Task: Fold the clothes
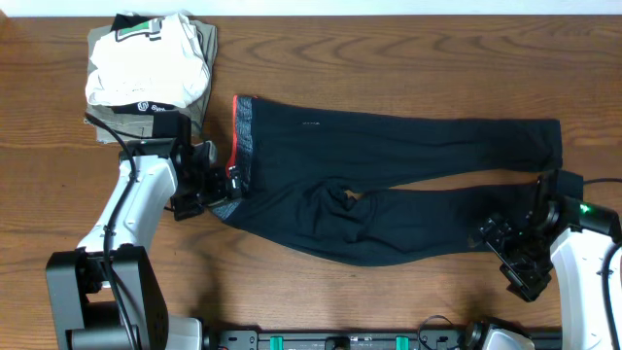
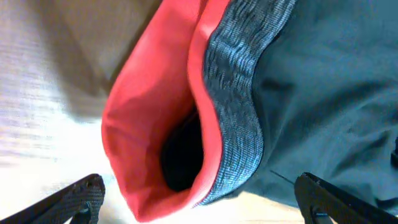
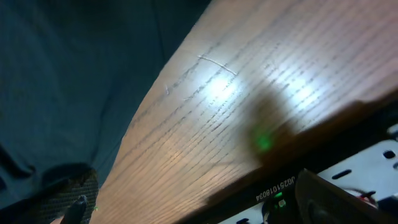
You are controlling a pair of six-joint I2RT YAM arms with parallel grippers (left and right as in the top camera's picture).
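Note:
The black long-legged pants (image 1: pixel 389 165) lie spread across the table, grey waistband with red lining (image 1: pixel 238 136) at the left, legs running right. My left gripper (image 1: pixel 222 187) is open at the near corner of the waistband; in the left wrist view the red lining (image 2: pixel 149 118) and grey band (image 2: pixel 236 93) lie between its spread fingers (image 2: pixel 199 202). My right gripper (image 1: pixel 496 238) is open at the near leg's cuff end; in the right wrist view the black cloth (image 3: pixel 68 81) lies beside the left finger, with bare wood between the fingers (image 3: pixel 196 202).
A stack of folded garments (image 1: pixel 146 68), white on top of olive, sits at the back left. The table's front edge with a black rail (image 3: pixel 348 168) is close below the right gripper.

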